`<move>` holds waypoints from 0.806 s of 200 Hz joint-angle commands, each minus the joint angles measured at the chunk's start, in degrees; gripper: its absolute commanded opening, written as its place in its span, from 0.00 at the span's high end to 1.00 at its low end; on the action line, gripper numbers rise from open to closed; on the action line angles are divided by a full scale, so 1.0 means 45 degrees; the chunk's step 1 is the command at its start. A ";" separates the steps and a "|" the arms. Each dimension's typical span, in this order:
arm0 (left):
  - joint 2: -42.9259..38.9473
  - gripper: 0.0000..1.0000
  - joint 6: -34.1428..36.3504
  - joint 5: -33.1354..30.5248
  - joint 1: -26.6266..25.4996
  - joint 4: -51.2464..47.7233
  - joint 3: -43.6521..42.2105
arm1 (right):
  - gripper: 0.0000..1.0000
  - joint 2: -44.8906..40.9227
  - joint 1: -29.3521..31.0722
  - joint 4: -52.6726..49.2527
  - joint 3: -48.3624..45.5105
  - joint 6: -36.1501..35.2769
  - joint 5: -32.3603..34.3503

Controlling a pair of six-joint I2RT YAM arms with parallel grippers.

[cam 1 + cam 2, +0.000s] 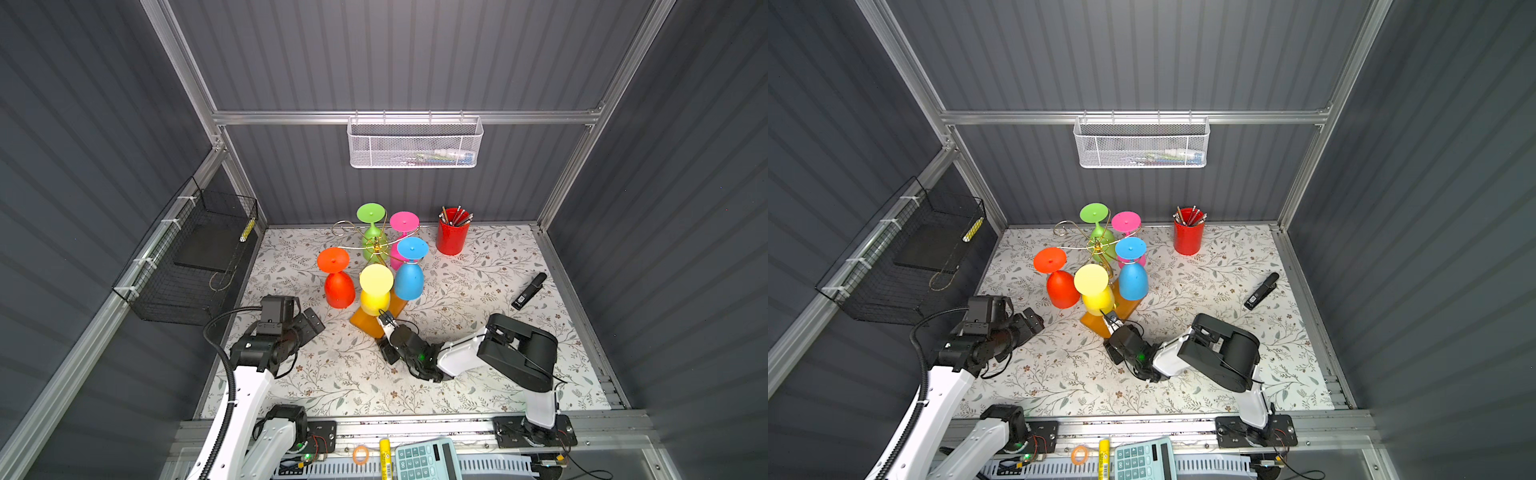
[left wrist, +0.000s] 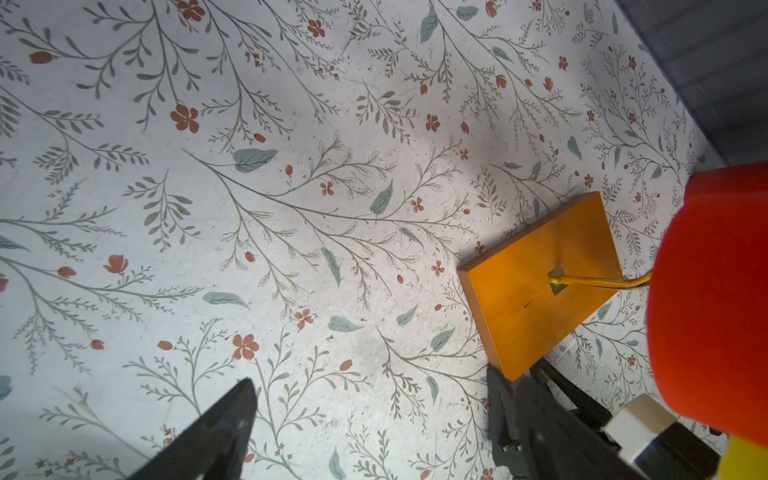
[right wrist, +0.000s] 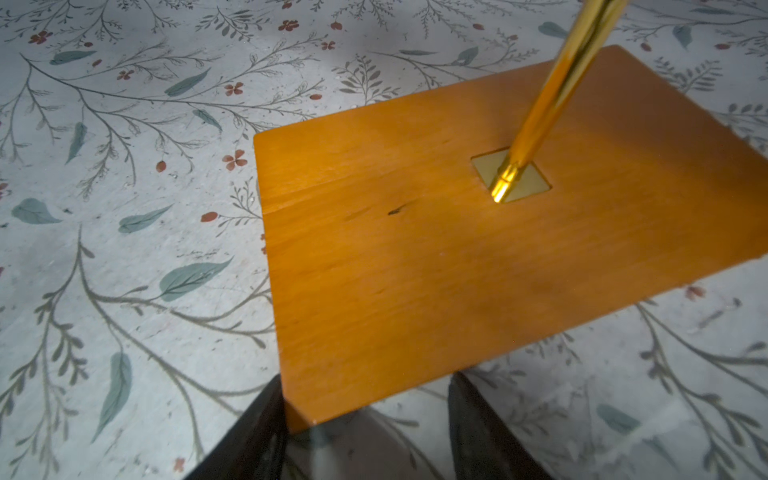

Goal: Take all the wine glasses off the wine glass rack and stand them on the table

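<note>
So the right gripper (image 3: 365, 386) is down low at the table, jaws about half spread and pinched across the nearest corner of the wine glass rack (image 3: 395, 270). There's one finger on each side of that corner of its orange wooden base, so it's got hold of the rack. The gold stem (image 3: 540, 104) comes up out of the base just past the fingers. Hanging upside down right above that gripper is the yellow wine glass (image 1: 375, 297). The blue wine glass (image 1: 409, 282) is just beyond it, off to the gripper's right, and the green wine glass (image 1: 370, 213) and pink wine glass (image 1: 404, 221) are further out behind the stem. The left gripper (image 1: 308, 316) hovers off to the right one's left, up off the table, jaws wide open with nothing in them. The red wine glass (image 1: 338, 289) hangs from the rack just in front of it, close but not touching as far as I can see. Way beyond the right gripper a red pen cup (image 1: 452, 237) stands near the back wall. A black stapler (image 1: 528, 291) lies off to that gripper's right on the floral tabletop (image 1: 353, 382).
</note>
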 commanded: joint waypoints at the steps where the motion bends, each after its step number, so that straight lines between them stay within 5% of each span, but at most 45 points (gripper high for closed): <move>1: -0.0162 0.03 -0.0413 -0.0450 0.0072 -0.0410 -0.0254 | 0.39 0.0586 -0.0450 -0.1199 0.0420 0.0173 -0.0469; 161: -0.0236 0.03 -0.1149 -0.0567 0.0058 -0.0368 -0.0579 | 0.37 0.3178 -0.1940 -0.1395 0.3926 -0.0926 -0.1902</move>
